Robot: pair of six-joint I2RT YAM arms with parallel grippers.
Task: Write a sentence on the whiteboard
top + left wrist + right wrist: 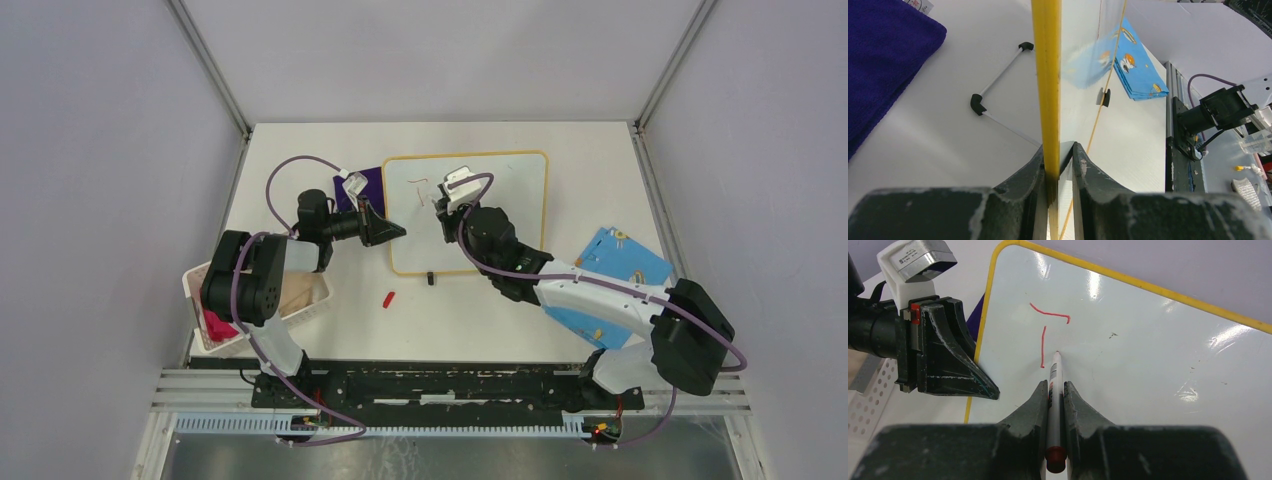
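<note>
Far left: white perforated plastic basket point(318, 300). Then dark purple cloth point(362, 184) and a small red cap point(389, 297) loose on the table. Black two-finger left gripper point(1058, 157) pinching the yellow-tan left frame edge of the glossy white rectangular whiteboard point(510, 190), bracing it. Board propped upright, leaning back, mid-table toward the far edge. Upper-left corner of it: red marker strokes point(1050, 314), just a crossbar and a stem, reads as one "T". Right gripper point(1054, 387) clamped on a white marker pen point(1054, 371), tip at the board surface just right of the stem. Far right: blue folded cloth point(625, 262). Judged barely started: one letter down, rest of sentence left.
</note>
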